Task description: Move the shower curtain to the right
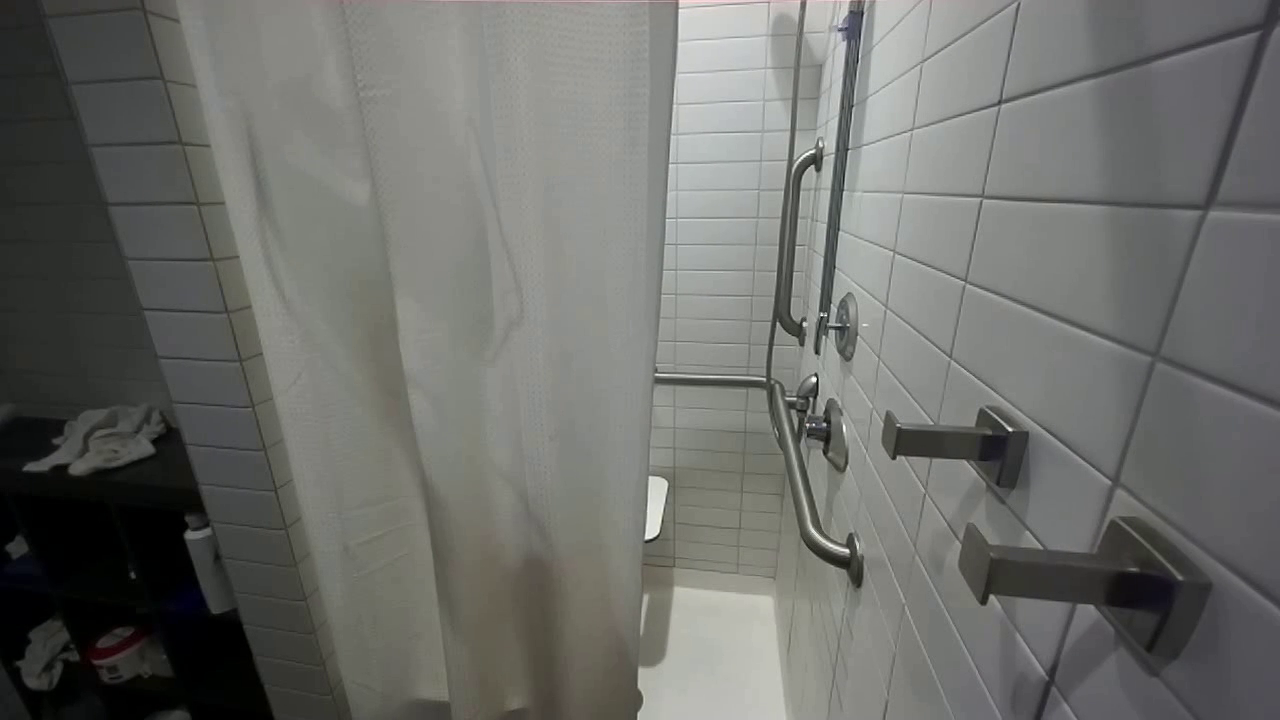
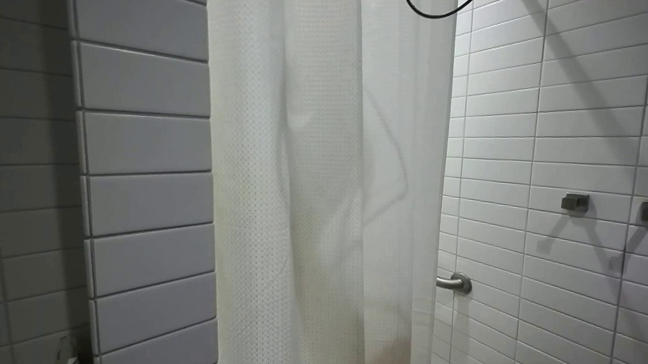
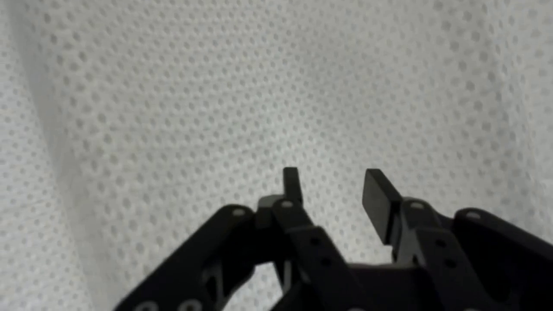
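In both exterior views the wall [image 1: 1090,270] stands past the right edge of the curtain [image 1: 470,340], whose left edge hangs by the pillar [image 1: 200,375]. In the wrist view the gripper [image 3: 332,185] faces the curtain, jaws apart. Two hooks [image 1: 1060,577] jut from the wall.

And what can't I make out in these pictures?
Shower curtain: top and bottom, cut off by picture edges in both exterior views.
White panel: partly hidden by the shower curtain in an exterior view.
Black loop: ends cut off by the top edge in an exterior view.
Fabric behind the jaws: covered by them, wrist view.
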